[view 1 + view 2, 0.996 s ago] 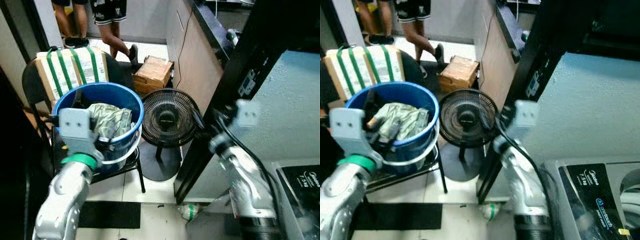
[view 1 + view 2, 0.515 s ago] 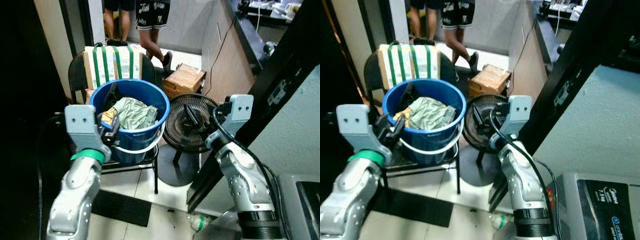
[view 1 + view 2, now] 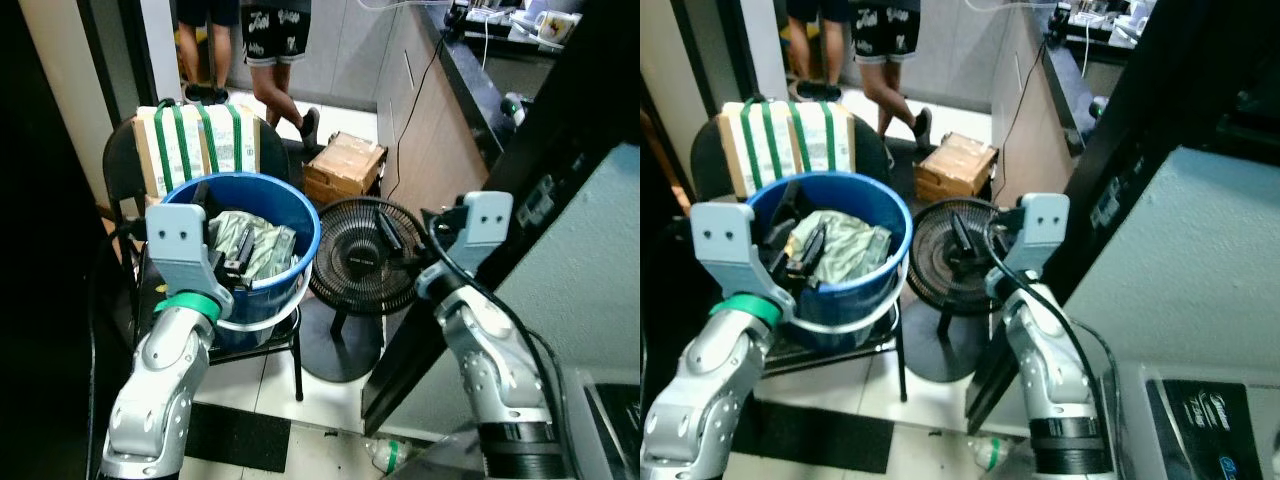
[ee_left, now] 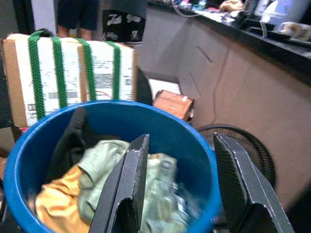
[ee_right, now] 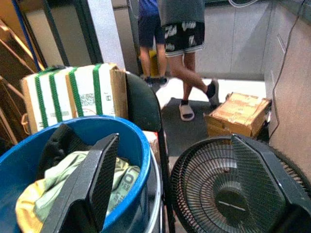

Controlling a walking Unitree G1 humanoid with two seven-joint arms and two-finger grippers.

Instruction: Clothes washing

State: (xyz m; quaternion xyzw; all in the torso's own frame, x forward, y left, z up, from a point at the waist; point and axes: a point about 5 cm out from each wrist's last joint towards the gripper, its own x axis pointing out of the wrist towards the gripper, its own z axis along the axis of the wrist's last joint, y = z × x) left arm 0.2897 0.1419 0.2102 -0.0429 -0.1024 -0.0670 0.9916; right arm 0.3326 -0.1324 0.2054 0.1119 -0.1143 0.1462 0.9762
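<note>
Left gripper [image 4: 177,191], jaws spread, hovers over the round blue plastic bucket [image 3: 290,205] of crumpled green clothes [image 3: 245,245] on the black chair [image 3: 290,345]; right gripper [image 5: 194,194] spread too. Snagging the rim could tip it.

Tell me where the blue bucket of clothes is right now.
In the left eye view the blue bucket sits on a black chair at the robot's left, beside the floor fan, with the left gripper over its rim.
</note>
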